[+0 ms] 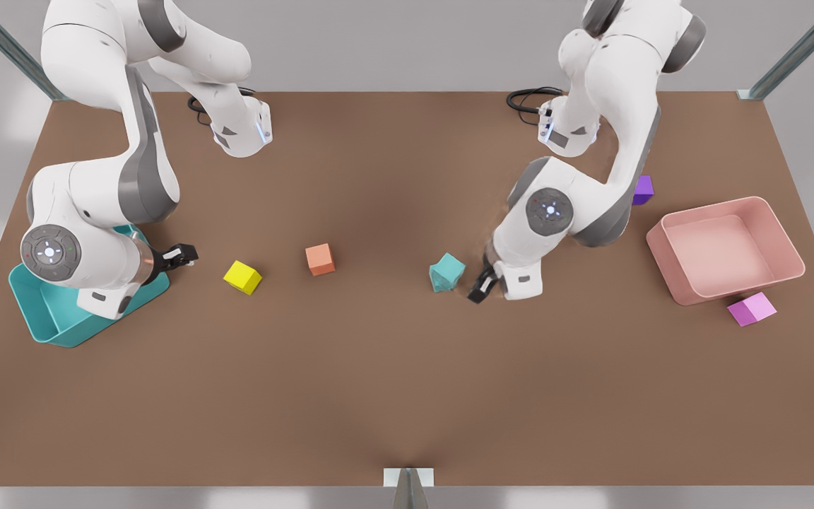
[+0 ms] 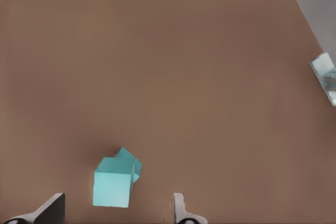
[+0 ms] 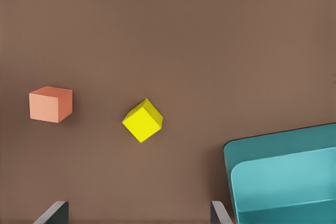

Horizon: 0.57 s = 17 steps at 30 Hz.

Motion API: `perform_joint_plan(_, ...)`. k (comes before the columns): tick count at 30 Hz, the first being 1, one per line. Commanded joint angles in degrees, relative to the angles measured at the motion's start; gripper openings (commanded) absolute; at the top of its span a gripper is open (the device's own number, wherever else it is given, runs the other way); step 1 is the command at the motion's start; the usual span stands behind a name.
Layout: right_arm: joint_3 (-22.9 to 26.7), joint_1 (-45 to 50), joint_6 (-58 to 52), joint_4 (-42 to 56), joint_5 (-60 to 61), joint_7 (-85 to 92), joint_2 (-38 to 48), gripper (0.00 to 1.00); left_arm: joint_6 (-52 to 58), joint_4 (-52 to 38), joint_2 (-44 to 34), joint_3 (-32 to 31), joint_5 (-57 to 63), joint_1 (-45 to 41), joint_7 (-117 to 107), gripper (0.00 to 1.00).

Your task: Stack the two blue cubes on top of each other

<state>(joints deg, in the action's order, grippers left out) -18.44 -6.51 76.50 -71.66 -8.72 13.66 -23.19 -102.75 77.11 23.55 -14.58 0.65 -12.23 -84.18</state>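
Note:
The two blue cubes stand in the middle of the table, one [image 1: 448, 266] resting on the other [image 1: 441, 284] and turned at an angle to it. In the left wrist view the upper cube [image 2: 112, 188] covers most of the lower one [image 2: 129, 159]. My left gripper [image 1: 481, 288] [image 2: 114, 215] is at the front view's right, just beside the pair, open, its fingers wide apart and holding nothing. My right gripper [image 1: 181, 256] [image 3: 137, 216] hangs open at the front view's left, over the rim of the teal bin, with nothing in it.
A yellow cube [image 1: 242, 276] [image 3: 143, 120] and an orange cube [image 1: 320, 259] [image 3: 50, 104] lie between the grippers. The teal bin [image 1: 61, 322] [image 3: 283, 182] sits at the front view's left. At the right are a pink bin [image 1: 725, 247], a pink cube [image 1: 751, 309] and a dark purple cube [image 1: 643, 189].

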Motion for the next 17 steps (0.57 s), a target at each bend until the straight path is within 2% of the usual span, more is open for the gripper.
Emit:
perform_joint_plan(1,-0.02,0.01,-0.03,0.03,0.02,0.14,0.08,1.00,30.41,-6.53,-0.26,0.08,10.41,6.51,62.90,1.00)
perform_joint_plan(2,-0.02,0.01,-0.03,0.03,0.02,0.14,0.08,1.00,30.24,-7.06,-0.43,0.43,13.76,7.48,75.36,1.00)
perform_joint_plan(3,-0.02,0.01,-0.03,0.03,0.02,0.14,0.08,1.00,26.29,-0.66,-5.87,0.26,12.89,11.26,96.63,1.00)
perform_joint_plan(4,-0.11,0.01,-0.03,0.03,0.02,0.14,0.08,1.00,24.79,3.48,-8.08,2.35,7.90,12.06,99.73,1.00)
perform_joint_plan(5,-0.11,0.01,-0.03,0.03,0.02,0.14,0.08,1.00,25.75,3.58,-8.25,7.45,4.45,11.97,112.34,1.00)
perform_joint_plan(6,-0.11,0.01,-0.03,0.03,0.02,0.14,0.08,1.00,21.46,3.66,-8.08,7.81,2.43,11.80,101.68,1.00)
perform_joint_plan(7,-0.11,0.01,-0.03,0.03,0.02,0.14,0.08,1.00,17.76,4.63,-8.08,7.81,1.73,11.97,100.17,1.00)
perform_joint_plan(9,-0.11,0.01,-0.03,0.03,0.02,0.14,0.08,1.00,20.39,4.37,-8.17,9.75,2.16,11.97,100.26,1.00)
perform_joint_plan(17,-0.11,0.10,-0.03,0.03,-0.06,0.06,0.08,1.00,22.24,4.37,-7.73,9.84,2.08,11.62,100.26,1.00)
